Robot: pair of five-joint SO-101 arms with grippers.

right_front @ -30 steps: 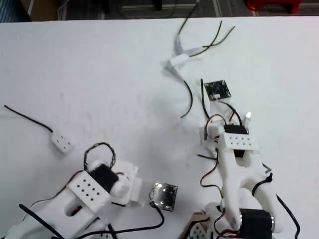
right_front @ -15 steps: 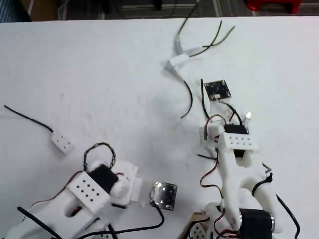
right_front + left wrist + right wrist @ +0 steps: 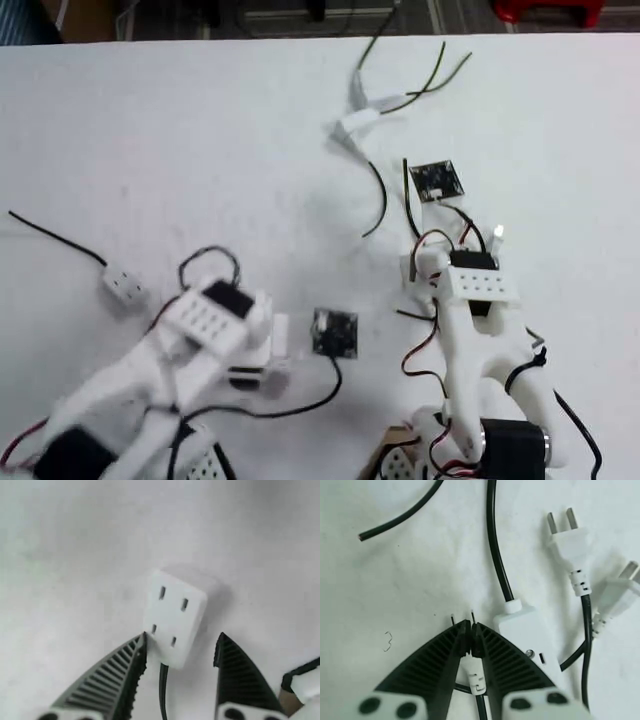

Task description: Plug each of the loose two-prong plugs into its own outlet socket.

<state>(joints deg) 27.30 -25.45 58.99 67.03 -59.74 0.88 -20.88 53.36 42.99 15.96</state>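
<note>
Your left gripper (image 3: 182,642) stands open above and to the side of a white outlet socket (image 3: 176,614) on the table (image 3: 200,130), with one ribbed finger (image 3: 131,656) only overlapping the block's corner in view beside its black cord (image 3: 162,692). Your right gripper (image 3: 470,632) is closed and empty above a two-prong plug (image 3: 474,677), whose thin prongs poke out past the fingertips. A second socket (image 3: 525,630) lies just beside that plug, and a loose plug (image 3: 568,540) and another plug (image 3: 615,592) lie farther off, close together.
</note>
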